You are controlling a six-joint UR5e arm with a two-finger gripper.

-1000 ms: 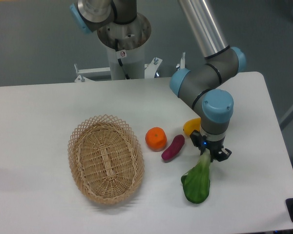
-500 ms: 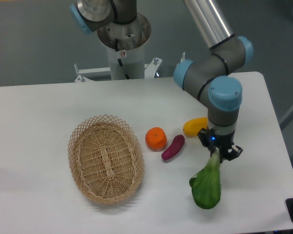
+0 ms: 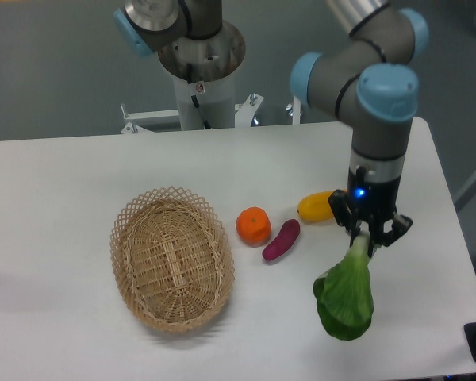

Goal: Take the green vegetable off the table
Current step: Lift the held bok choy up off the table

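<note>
You see the gripper (image 3: 370, 240), clamped on the green vegetable (image 3: 346, 295) stalk, now higher near the table (image 3: 79, 182) right edge: pick nearly complete.

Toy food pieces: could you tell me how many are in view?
4: the green vegetable hanging from the gripper, and the orange, purple eggplant and yellow fruit on the table.

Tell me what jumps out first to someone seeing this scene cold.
The gripper, at the table's right side, is shut on the pale stalk of the green vegetable, whose dark leaf hangs below it. On the white table, left of centre, sits an empty wicker basket. Between them lie an orange, a purple eggplant piece and a yellow fruit.
</note>
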